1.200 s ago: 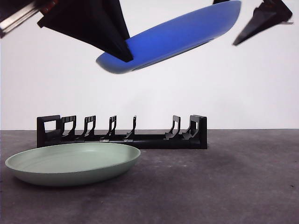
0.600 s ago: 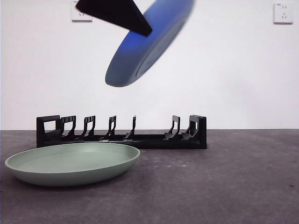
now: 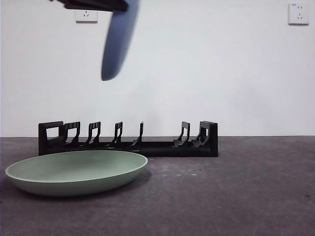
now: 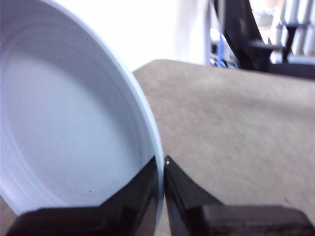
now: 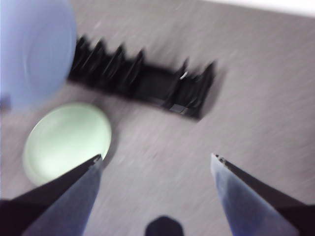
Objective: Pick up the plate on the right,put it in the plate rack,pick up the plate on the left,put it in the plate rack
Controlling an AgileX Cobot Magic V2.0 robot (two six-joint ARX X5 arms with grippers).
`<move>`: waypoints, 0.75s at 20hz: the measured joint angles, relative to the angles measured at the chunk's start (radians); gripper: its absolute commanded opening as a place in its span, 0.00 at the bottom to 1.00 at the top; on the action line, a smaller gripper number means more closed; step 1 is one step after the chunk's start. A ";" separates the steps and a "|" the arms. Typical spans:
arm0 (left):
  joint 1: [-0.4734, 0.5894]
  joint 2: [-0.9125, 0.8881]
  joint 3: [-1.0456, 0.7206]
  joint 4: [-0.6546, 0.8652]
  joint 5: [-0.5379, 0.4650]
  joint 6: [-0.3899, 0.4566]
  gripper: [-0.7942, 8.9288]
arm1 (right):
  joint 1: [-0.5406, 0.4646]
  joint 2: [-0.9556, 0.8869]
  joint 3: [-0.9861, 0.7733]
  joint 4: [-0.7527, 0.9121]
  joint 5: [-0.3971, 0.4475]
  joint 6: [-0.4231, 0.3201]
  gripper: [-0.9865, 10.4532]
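Tipped from slanting to nearly edge-on, the blue plate is hanging above the plate rack, left gripper fingers pinching its rim for slotting; right gripper fingers are spread wide.

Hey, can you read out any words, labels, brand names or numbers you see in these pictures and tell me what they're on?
No text can be read in any view.
The blue plate, the green plate and the plate rack show no print.
The two wall sockets show no lettering that can be made out.
Both wrist views are blurred; nothing written shows there.
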 measured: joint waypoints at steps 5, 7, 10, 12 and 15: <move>0.257 0.001 0.000 0.007 0.214 -0.073 0.07 | 0.000 0.000 -0.206 0.092 -0.143 0.003 0.42; 0.324 0.019 0.004 0.008 0.274 -0.081 0.07 | 0.001 0.000 -0.306 0.164 -0.195 0.017 0.42; 0.370 0.105 0.044 0.010 0.357 -0.095 0.07 | 0.009 0.001 -0.439 0.247 -0.218 0.046 0.42; 0.378 0.171 0.096 0.009 0.381 -0.101 0.07 | 0.031 0.001 -0.498 0.264 -0.218 0.056 0.42; 0.390 0.261 0.182 0.009 0.403 -0.101 0.07 | 0.060 0.001 -0.548 0.274 -0.217 0.061 0.42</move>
